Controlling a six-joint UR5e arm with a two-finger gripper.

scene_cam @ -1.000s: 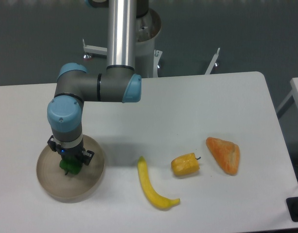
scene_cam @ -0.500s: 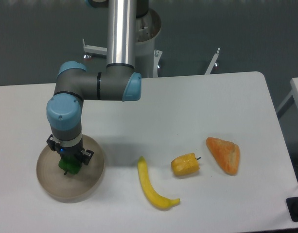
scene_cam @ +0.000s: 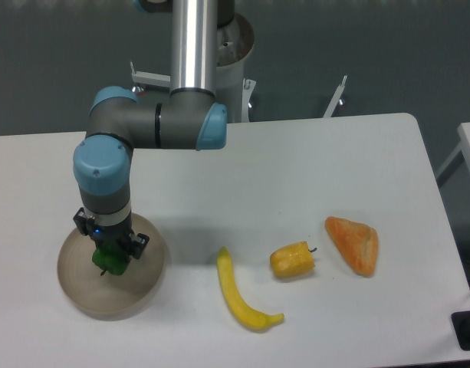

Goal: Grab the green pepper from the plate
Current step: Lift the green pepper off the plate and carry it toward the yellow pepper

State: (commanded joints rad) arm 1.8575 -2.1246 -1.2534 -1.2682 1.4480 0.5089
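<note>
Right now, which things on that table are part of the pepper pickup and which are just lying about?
Part of the job:
green pepper, under the gripper
plate below it

Just lying about:
banana
yellow pepper
orange wedge-shaped piece, rightmost on the table

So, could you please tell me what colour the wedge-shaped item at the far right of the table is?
Orange, paler along its left edge: the wedge-shaped item, seen in the fixed camera view.

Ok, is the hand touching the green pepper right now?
Touching. The fixed camera shows the hand closed around the green pepper over the plate, with no gap between them.
</note>
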